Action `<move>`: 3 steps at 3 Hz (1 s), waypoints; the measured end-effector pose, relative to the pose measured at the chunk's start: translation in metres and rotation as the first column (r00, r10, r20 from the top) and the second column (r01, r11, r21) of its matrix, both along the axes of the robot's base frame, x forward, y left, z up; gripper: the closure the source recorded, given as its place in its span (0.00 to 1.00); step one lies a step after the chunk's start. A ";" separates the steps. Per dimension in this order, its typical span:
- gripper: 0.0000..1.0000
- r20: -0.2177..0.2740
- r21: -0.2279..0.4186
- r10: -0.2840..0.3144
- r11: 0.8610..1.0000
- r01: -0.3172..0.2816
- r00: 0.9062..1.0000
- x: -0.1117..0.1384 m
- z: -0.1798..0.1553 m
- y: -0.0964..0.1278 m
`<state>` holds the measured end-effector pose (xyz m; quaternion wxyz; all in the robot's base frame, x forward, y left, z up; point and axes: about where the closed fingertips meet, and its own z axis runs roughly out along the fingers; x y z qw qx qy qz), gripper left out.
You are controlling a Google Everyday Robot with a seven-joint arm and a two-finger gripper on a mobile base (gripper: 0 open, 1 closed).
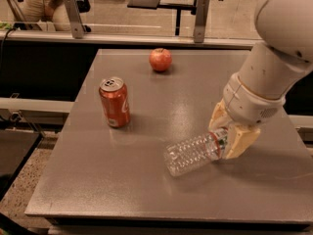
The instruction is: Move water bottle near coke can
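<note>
Camera view: the table [98, 180] is seen from above and in front, and the gripper [221, 141] is found at approx. 4 o'clock on it, brought in from the right edge on the white arm. Its two tan fingers [240, 140] are seen either side of the neck end of the water bottle [193, 153] and appear clamped on it at the label band. The cap is hidden behind them. The bottle is held lying nearly on its side, base pointed to approx. 8 o'clock. Whether the base is touching the table can't be told, though a shadow is cast close under it. The neck grip is prob. chosen because that end is narrow and stiff, whereas the ribbed body would be crushed. The coke can [114, 103] is stood upright at approx. 10 o'clock from the bottle, well apart from it, w/ bare tabletop between. An apple [160, 59] is set at 12 o'clock near the far edge, away from the likely path. The grasp step is judged done. A carry toward 10 o'clock is still needed, and the long base end must be stopped short so the can isn't knocked.
</note>
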<state>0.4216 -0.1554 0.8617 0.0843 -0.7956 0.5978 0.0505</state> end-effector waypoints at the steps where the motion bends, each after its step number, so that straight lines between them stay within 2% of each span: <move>1: 1.00 0.011 0.017 0.036 0.999 -0.036 0.999 0.025 0.008 0.023; 3: 1.00 0.004 0.067 0.127 0.990 -0.127 0.992 0.070 0.005 0.086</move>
